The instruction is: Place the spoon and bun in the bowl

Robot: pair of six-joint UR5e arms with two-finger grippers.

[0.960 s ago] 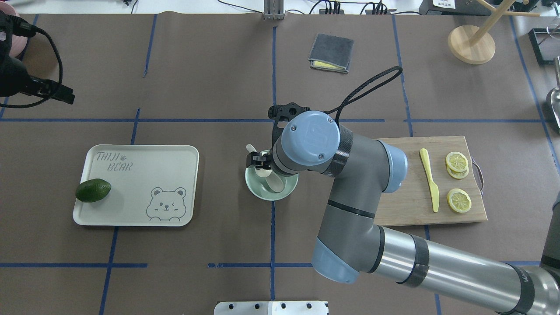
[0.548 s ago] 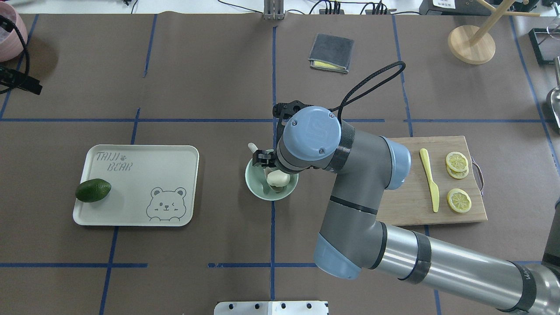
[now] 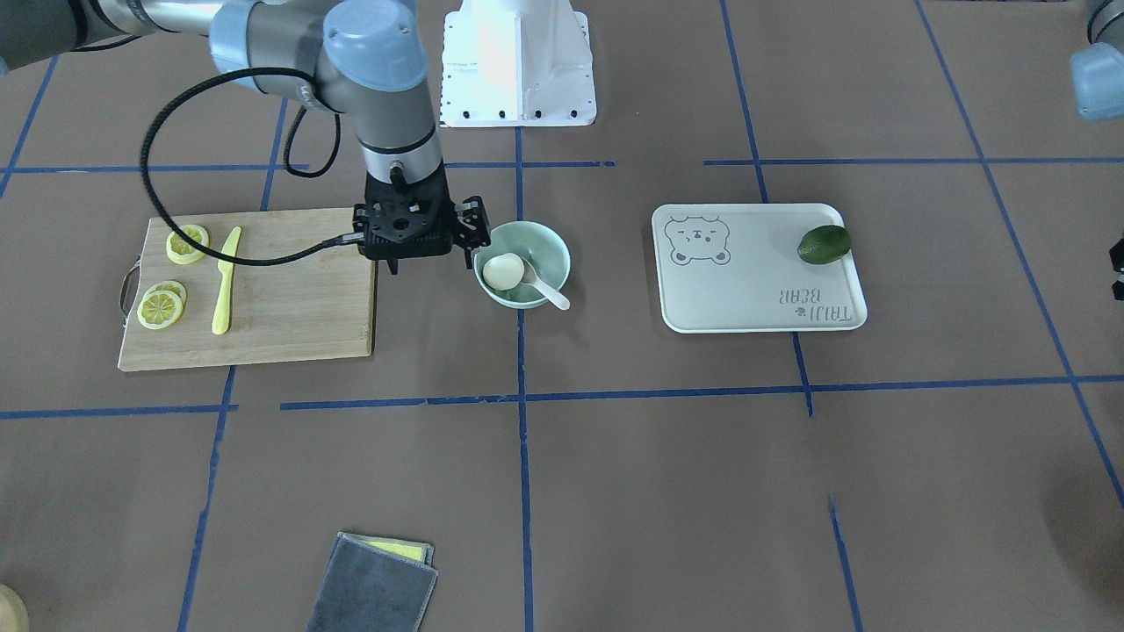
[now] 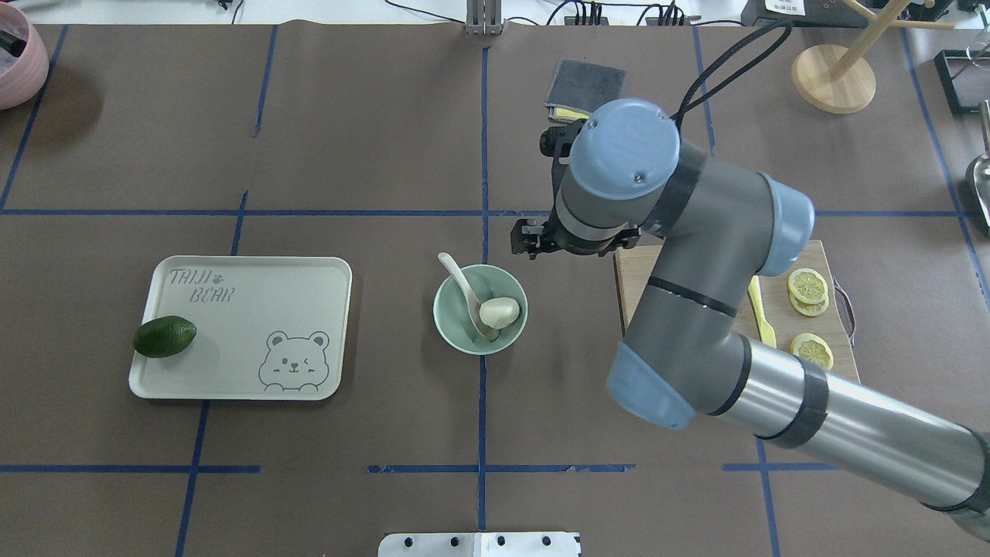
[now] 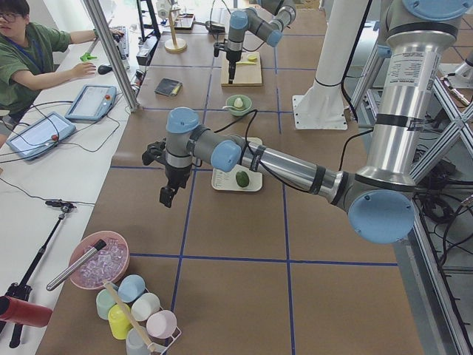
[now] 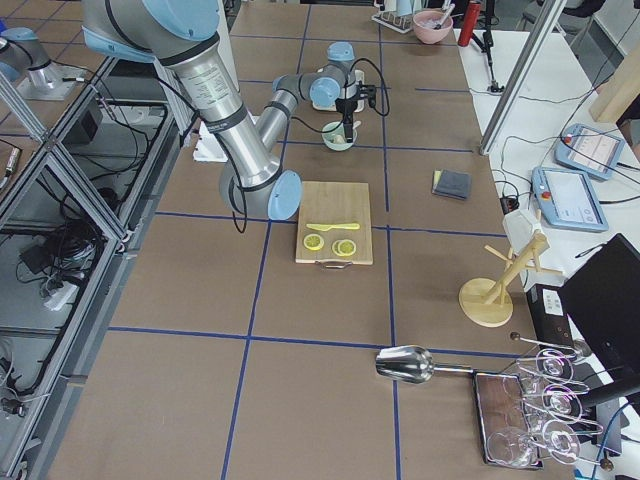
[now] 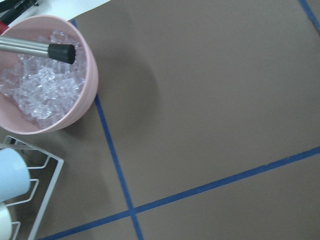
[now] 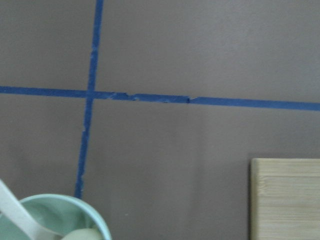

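The mint-green bowl [image 4: 462, 334] stands at the table's middle. The white bun [image 4: 499, 311] lies inside it, on its right side. The off-white spoon [image 4: 458, 281] rests in the bowl beside the bun, with its handle sticking over the far-left rim. Bowl [image 3: 549, 250], bun [image 3: 502, 270] and spoon [image 3: 549, 294] also show in the front view. My right gripper [image 3: 428, 262] is open and empty, above the table between the bowl and the cutting board. My left gripper [image 5: 168, 194] hangs far off at the table's left end; it is open.
A wooden cutting board [image 3: 290, 298] with a yellow knife [image 3: 224, 281] and lemon slices [image 3: 161, 307] lies right of the bowl. A tray [image 4: 255, 325] with an avocado [image 4: 164, 336] lies to its left. A grey cloth [image 3: 373, 584] and a pink ice bowl [image 7: 87, 95] sit farther off.
My right gripper let the bun go into the bowl, then moved up and away to the right of it. My left arm has drawn back out of the overhead view.
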